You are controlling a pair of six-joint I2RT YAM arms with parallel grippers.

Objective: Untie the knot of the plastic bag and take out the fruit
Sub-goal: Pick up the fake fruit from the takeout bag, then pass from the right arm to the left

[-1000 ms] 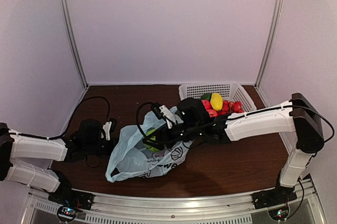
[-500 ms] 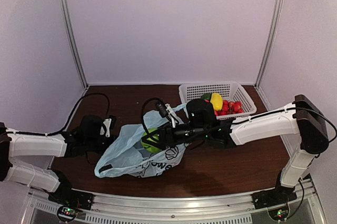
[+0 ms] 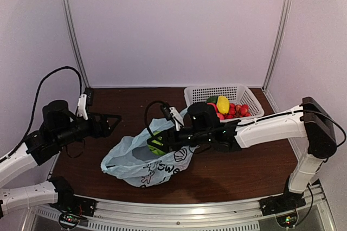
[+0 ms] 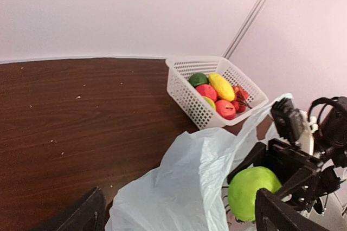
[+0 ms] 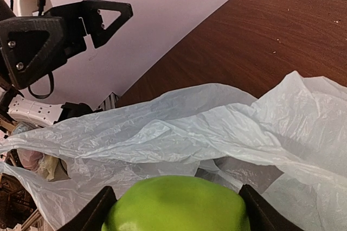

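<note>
Thin, translucent pale blue plastic bag (image 3: 142,170) with black cartoon drawings lies on the dark brown wooden table (image 3: 246,160), centre and near. Its long axis runs left to right, and the black lettering is on the near-right side. The mouth gapes upward and to the far right. One pale flap of it rises toward the right arm's wrist.

Right gripper (image 3: 156,143) reaches in from the right, pointing left over the bag's mouth. Its fingers are clamped on either side of a round, glossy green apple (image 4: 252,192). The apple sits at the opening with crumpled plastic just behind and below it. Can't tell if it touches the bag.

Left gripper (image 3: 111,125) is held up off the table, left of the bag and apart from it. It points right, jaws spread wide, nothing between them.

White perforated plastic basket (image 3: 210,88) stands far right. It holds a yellow lemon-shaped fruit (image 4: 222,86), red round fruits (image 4: 206,91) and a dark green one (image 4: 198,79).
</note>
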